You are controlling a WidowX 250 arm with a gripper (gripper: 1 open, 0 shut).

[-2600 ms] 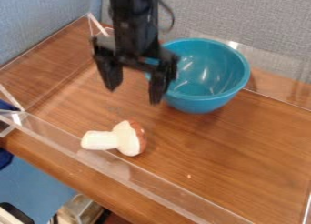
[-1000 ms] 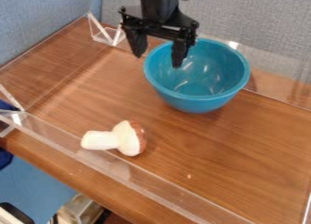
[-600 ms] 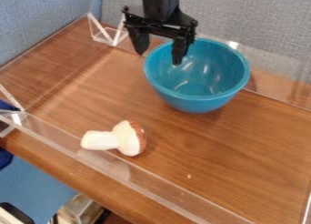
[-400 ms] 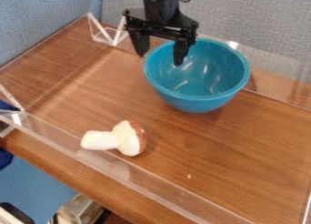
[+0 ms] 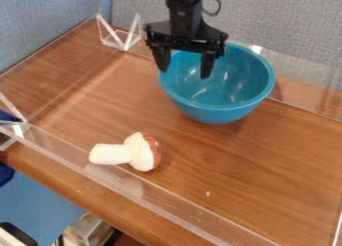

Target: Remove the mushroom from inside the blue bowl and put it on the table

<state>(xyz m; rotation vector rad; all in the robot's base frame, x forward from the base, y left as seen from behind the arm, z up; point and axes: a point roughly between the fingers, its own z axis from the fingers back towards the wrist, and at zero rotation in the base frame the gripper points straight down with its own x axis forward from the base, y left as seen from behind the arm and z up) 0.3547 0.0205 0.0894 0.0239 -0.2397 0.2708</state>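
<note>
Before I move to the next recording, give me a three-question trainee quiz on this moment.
1. True or false: the mushroom lies inside the bowl.
2. The end effector is: A) open and empty, B) shut on the mushroom, C) out of view.
3. What does the mushroom rest on?

Key:
1. False; it lies on its side, apart from the bowl.
2. A; it hangs over the bowl's rim.
3. The table, near its front clear wall.

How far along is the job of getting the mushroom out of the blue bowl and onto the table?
Done, by the look of it: the mushroom lies on its side on the table, well apart from the blue bowl, which looks empty. In hand: nothing; the tool hangs open over the bowl's far-left rim. Left: apparently nothing for the mushroom itself.
</note>
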